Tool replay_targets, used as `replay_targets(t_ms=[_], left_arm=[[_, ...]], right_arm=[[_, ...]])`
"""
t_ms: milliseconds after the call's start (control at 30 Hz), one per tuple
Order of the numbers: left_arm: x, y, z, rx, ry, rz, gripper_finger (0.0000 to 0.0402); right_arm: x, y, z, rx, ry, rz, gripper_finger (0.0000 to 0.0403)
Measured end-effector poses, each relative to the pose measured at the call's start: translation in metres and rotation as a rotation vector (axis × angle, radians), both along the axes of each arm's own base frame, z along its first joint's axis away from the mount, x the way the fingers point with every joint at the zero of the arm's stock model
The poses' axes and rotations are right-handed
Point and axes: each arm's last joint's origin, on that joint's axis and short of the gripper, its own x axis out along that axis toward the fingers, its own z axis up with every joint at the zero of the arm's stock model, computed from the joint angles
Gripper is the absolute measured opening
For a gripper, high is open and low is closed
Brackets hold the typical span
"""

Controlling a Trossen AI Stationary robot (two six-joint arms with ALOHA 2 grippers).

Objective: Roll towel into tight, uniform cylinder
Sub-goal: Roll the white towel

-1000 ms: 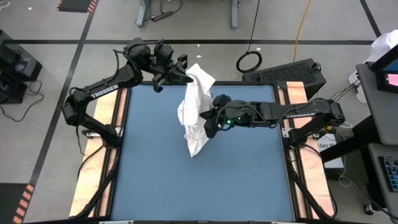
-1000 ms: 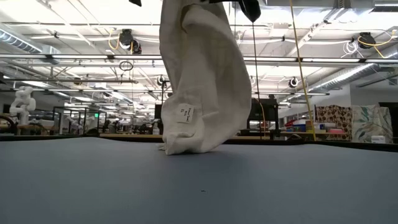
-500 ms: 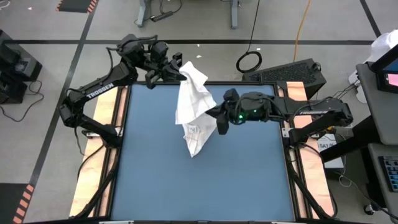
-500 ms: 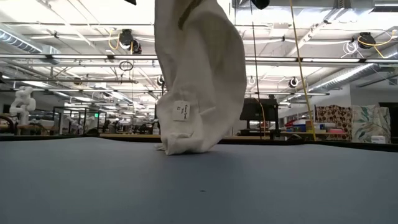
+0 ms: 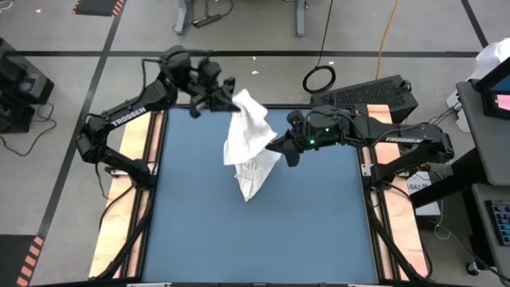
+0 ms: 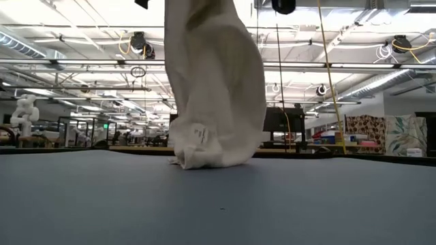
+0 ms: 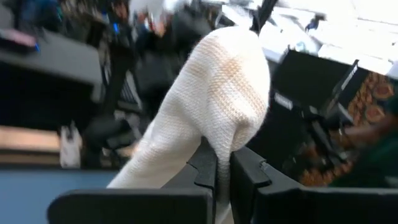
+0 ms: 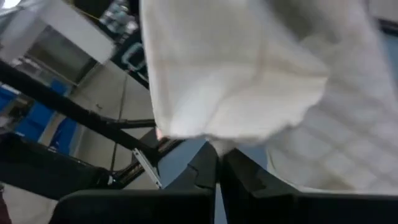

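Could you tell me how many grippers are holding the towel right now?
2: the left gripper pinches the white cloth towel at its top far corner, and the right gripper pinches its right edge, above the table.

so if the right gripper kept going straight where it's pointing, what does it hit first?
The towel itself: the right gripper is already shut on its edge, pointing toward the left side. Beyond the hanging cloth, the blue table looks free, though depth is unclear.

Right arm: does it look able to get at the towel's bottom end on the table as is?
Probably not as is. The right gripper is shut on the towel up high, as is the left gripper. The bunched bottom end lies uncovered on the table, but no gripper is free.
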Motion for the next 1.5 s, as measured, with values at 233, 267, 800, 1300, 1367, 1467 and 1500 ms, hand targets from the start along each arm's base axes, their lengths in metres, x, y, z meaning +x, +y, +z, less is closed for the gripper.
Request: replay_targets(t_ms=[233, 267, 800, 1300, 1367, 1467, 1500], left_arm=[[0.007, -0.013, -0.011, 0.042, 0.034, -0.046, 0.0019], [0.008, -0.015, -0.011, 0.043, 0.034, -0.044, 0.0019], [0.011, -0.016, -0.011, 0.066, 0.022, 0.008, 0.0019], [0.011, -0.015, -0.018, -0.006, 0.118, 0.065, 0.0031], [0.012, -0.014, -0.023, -0.013, 0.163, 0.117, 0.0045], [0.011, -0.012, -0.029, 0.018, 0.206, 0.191, 0.0079], [0.011, -0.012, -0.031, 0.026, 0.218, 0.211, 0.0093]], right_arm=[[-0.008, -0.008, 0.003, 0.142, 0.015, 0.024, 0.0005], [-0.008, -0.008, 0.003, 0.166, 0.023, 0.017, 0.0007], [-0.003, -0.016, -0.003, 0.309, 0.052, -0.018, 0.0134], [0.001, -0.020, -0.017, 0.292, 0.150, -0.035, 0.0004], [-0.008, -0.019, -0.011, 0.290, 0.141, -0.036, 0.0003], [-0.025, -0.017, 0.000, 0.283, 0.123, -0.055, 0.0002], [-0.032, -0.017, 0.003, 0.279, 0.119, -0.071, 0.0002]])
